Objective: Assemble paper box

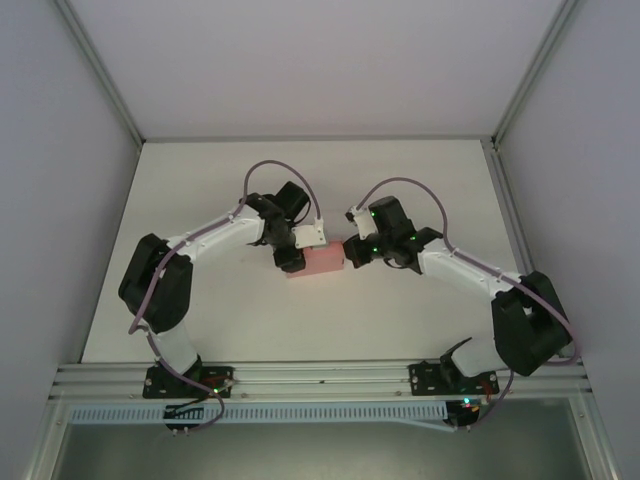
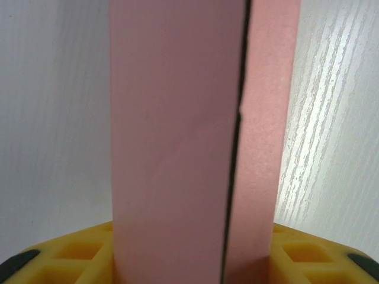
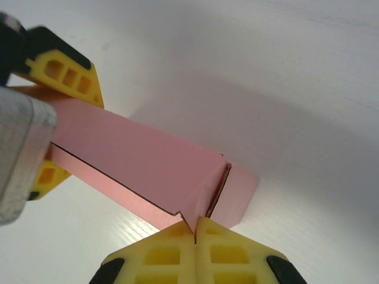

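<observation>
While the pale pink paper box (image 1: 322, 262) is at the middle of the white table (image 1: 300, 180) between both arms, left gripper (image 1: 293, 258) clamps it across its width, yellow fingers (image 3: 66, 72) on opposite faces, jaws partly spread around the card. Left wrist view: long face runs up the centre, with a dark seam (image 2: 237, 130) between two panels. Right gripper (image 3: 195, 229) has its fingers pressed together, tips touching the box's end flap (image 3: 237, 189), which stands slightly ajar. Can't tell if any card is pinched. Box surface plain pink

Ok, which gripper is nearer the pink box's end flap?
Right. The right gripper, shut, touches the paper box at that end flap; the left gripper clamps the box's far end.
</observation>
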